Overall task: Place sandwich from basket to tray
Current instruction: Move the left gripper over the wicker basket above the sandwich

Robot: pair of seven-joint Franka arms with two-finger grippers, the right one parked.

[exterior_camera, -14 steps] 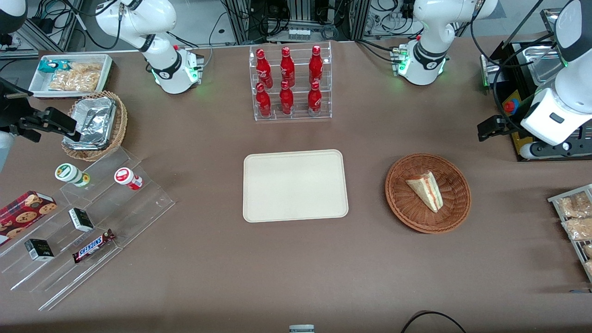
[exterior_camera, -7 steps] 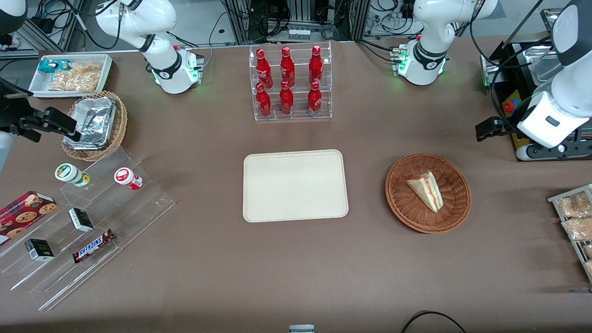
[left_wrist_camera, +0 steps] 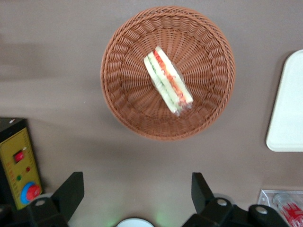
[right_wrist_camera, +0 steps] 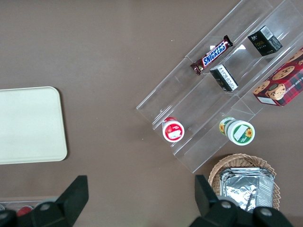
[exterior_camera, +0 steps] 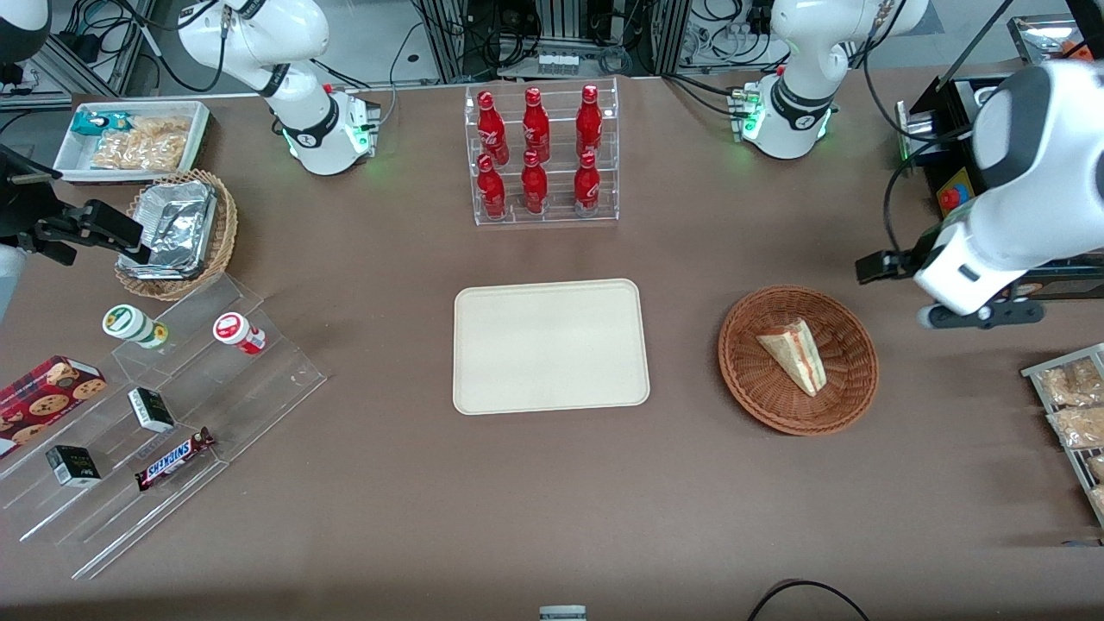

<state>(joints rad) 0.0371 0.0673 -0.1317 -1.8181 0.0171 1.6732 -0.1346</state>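
Wicker basket (exterior_camera: pixel 798 360) holds the sandwich (exterior_camera: pixel 794 354), its long axis slanting, tip away from the tray (exterior_camera: pixel 550 346). Gripper (left_wrist_camera: pixel 135 196), jaws wide open and empty, has shifted nearer the basket, hovering above the tabletop (exterior_camera: pixel 535 500).

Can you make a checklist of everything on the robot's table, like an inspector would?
Surface: brown table, flat and even.
Job's things: sandwich lies in the round red-brown basket; the cream tray beside it holds nothing.
Clutter: rack of red bottles farther from the front camera than the tray; clear stepped shelf with a Snickers bar, cookie box, small boxes and cups; wicker basket of foil containers; white tray of snacks.
Hand: the left arm's hand hangs open above bare table beside the basket, touching nothing.
Cables: black cable at the table's near edge.
Surroundings: yellow button box near the hand.
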